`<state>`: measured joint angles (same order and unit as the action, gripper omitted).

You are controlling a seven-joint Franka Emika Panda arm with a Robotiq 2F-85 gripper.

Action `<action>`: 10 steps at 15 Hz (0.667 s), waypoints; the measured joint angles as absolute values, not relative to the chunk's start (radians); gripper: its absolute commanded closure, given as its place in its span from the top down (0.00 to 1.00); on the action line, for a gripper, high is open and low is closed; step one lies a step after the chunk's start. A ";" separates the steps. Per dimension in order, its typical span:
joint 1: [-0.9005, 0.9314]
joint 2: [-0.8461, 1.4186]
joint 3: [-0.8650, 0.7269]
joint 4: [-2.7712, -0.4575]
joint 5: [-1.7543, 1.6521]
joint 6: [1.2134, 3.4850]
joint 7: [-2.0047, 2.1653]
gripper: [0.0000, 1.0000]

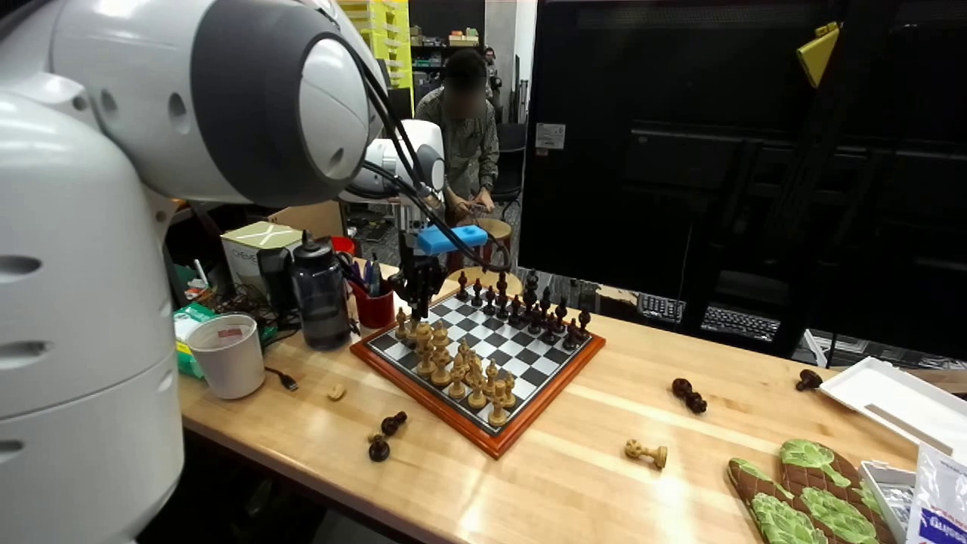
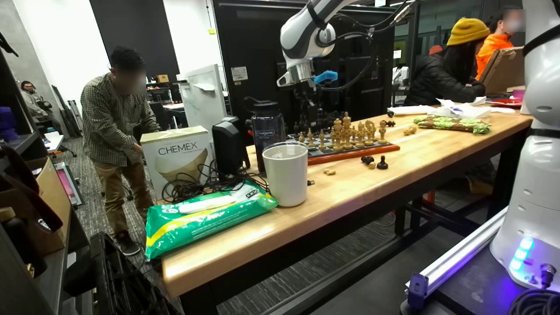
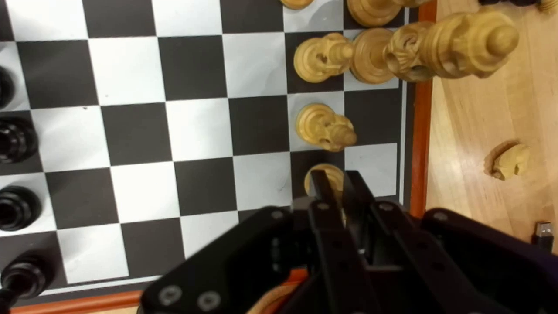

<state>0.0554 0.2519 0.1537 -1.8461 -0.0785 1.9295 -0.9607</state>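
Observation:
My black gripper [image 3: 335,178] points down over a corner of the chessboard [image 3: 196,187]. Its fingers are close together with a narrow gap, directly over a pale wooden piece [image 3: 334,173] on a dark square. The piece's base shows between and beside the fingertips; its upper part is hidden, so I cannot tell whether they touch it. A pale piece [image 3: 320,124] stands on the adjacent square. In both exterior views the gripper [image 1: 419,308] [image 2: 312,114] is low at the board's end, by the pale pieces [image 1: 440,363] [image 2: 339,135]. Dark pieces [image 1: 532,306] stand opposite.
A dark water bottle [image 1: 321,302] and a red pen cup [image 1: 375,308] stand close to the board. A white cup [image 2: 286,175] and green wipes pack [image 2: 210,223] lie farther out. Loose pieces [image 1: 646,452] and an oven mitt [image 1: 816,491] lie on the table.

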 measured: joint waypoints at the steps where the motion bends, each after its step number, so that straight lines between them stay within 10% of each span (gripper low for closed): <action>1: 0.055 0.255 0.154 -1.846 -0.079 1.930 -0.961 0.03; 10: 0.055 0.267 0.153 -1.846 -0.079 1.937 -0.973 0.03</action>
